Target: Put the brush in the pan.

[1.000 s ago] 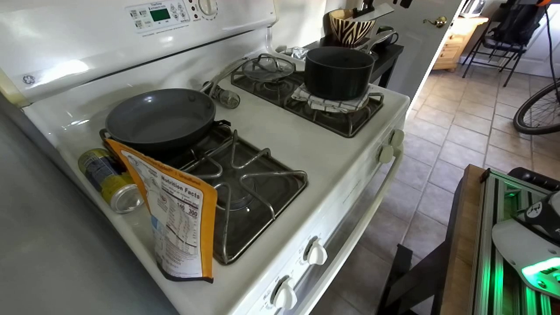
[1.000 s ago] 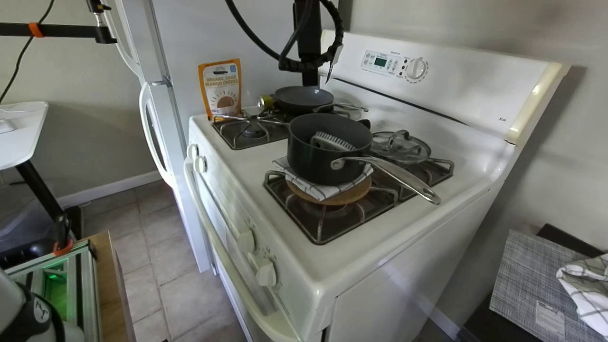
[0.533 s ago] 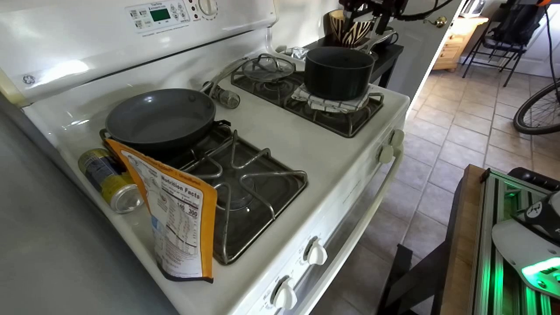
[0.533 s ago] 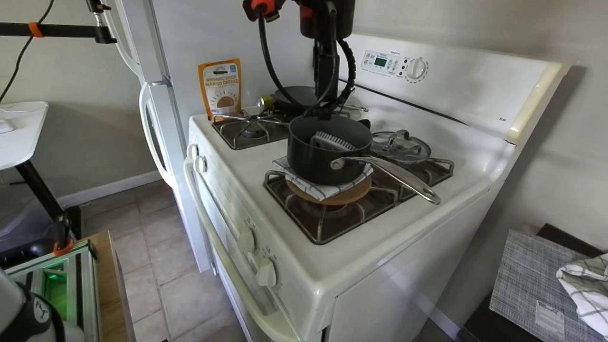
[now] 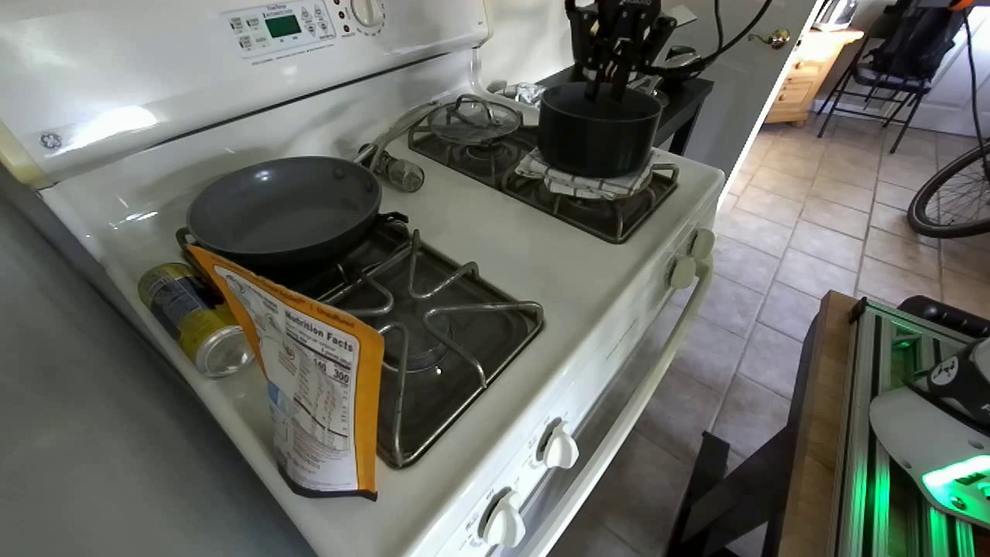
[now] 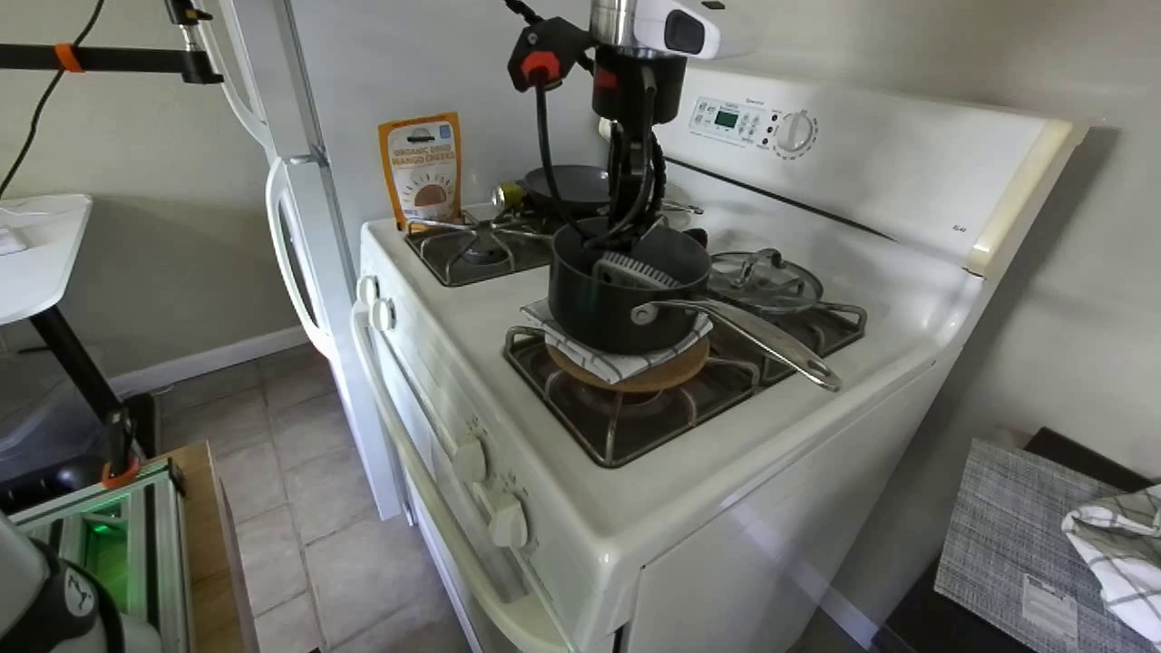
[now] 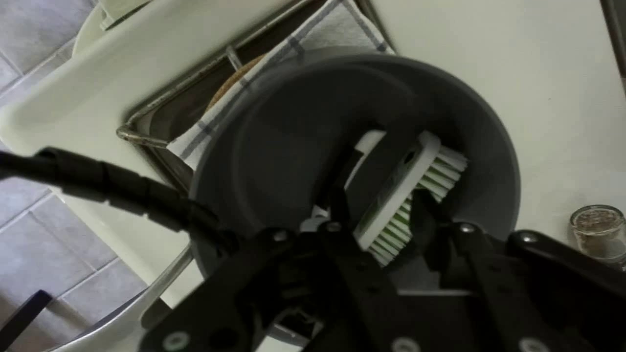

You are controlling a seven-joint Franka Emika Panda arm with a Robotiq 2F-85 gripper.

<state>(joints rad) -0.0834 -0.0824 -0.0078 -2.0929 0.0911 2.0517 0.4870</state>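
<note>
The brush [image 7: 395,203], a white handle with pale green bristles, lies in the dark deep pot [image 6: 594,313] on the front burner; its bristles also show in an exterior view. My gripper [image 7: 381,203] reaches down into the pot's mouth with its fingers partly together. In the wrist view the fingers straddle the brush, one over the handle's bar, the other across the bristles; whether they pinch it I cannot tell. In both exterior views the pan [image 5: 282,201], a grey shallow frying pan, sits on a back burner with nothing inside.
The pot stands on a checkered towel [image 7: 337,36]; its long metal handle [image 6: 771,340] sticks out. A glass lid [image 6: 766,279] lies behind it. A spice jar [image 7: 597,232] is between the burner areas. Near the pan are an orange pouch [image 5: 317,394] and a yellow can [image 5: 197,321].
My gripper has come down from above into the pot's mouth, and its fingers stand closer together than half a second ago. The brush shows in the same place.
</note>
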